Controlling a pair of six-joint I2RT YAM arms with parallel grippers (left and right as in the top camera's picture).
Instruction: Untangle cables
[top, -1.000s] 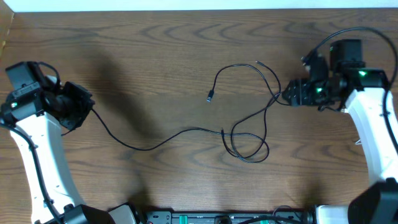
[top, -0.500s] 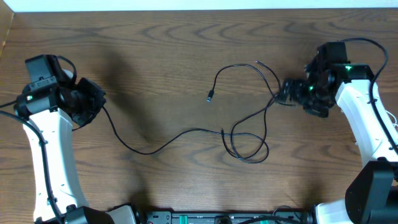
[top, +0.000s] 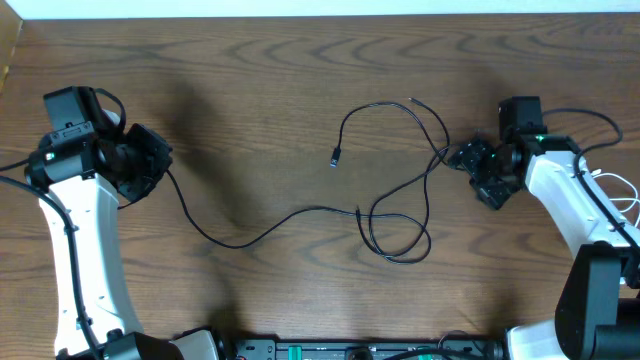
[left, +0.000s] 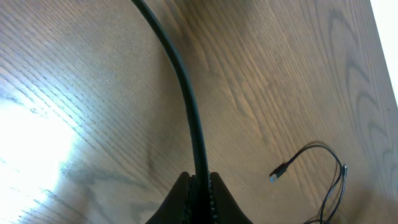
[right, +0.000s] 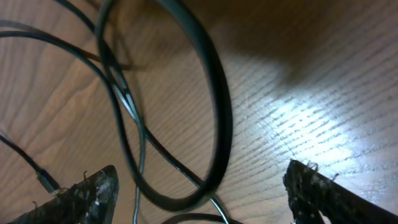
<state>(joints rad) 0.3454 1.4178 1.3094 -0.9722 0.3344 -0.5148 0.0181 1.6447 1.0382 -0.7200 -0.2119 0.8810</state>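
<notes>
Left claw (left: 200, 182) pinches one end of the black cable (top: 250, 228); its tangle (top: 400, 232) lies on the bench (top: 250, 80) between the arms. Right claw (top: 462, 157) gapes wide astride crossing strands (right: 222, 106): I would close on one strand only, then pull gently apart, watching the free plug (top: 337, 156).

1. No text, label, brand name, number or sign can be read in any of the three views.
2. Overhead view: the dark rail (top: 300, 351) along the near edge of the table (top: 250, 80) has small green parts. They might carry markings, but they are too small to tell.
3. Left wrist view: the black cable (left: 193, 124) and the small connector plug (left: 280, 172) show no legible print; the plug is tiny and blurred.
4. Right wrist view: the cable loops lie very close to the lens and are out of focus, and no lettering can be made out on them.
</notes>
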